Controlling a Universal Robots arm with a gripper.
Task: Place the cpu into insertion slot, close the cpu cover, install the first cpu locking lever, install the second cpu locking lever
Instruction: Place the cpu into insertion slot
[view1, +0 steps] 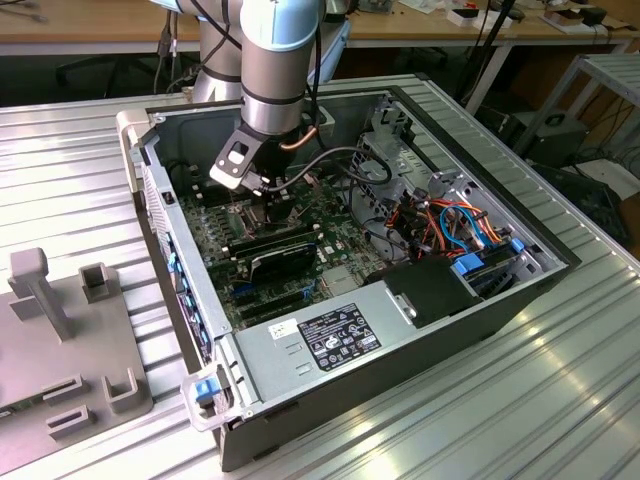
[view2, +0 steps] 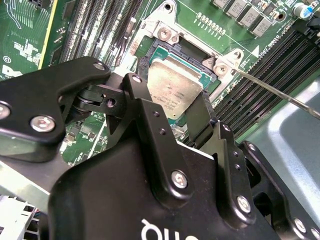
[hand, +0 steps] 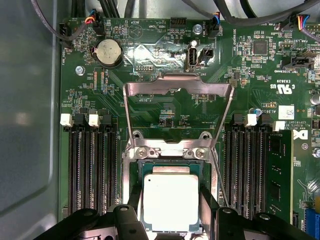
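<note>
Exterior view: reaching steeply down into the open computer case (view1: 520, 290), with gripper (view1: 262, 192) low over the motherboard (view1: 215, 240); printed label (view1: 338, 338) on the power supply (view1: 268, 372).
Second wrist view: clenched on the cpu (view2: 175, 90) by opposite edges, just over the insertion slot (view2: 172, 51).
First wrist view: cpu cover (hand: 177, 86) swung open beyond the slot.

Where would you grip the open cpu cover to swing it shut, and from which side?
Probably the free cross-bar of the cpu cover, opposite its hinge by the insertion slot. The centre is a cut-out and the side rails are thin, so that bar offers most metal and leverage. Approach over the free edge, from the side away from the cpu.
</note>
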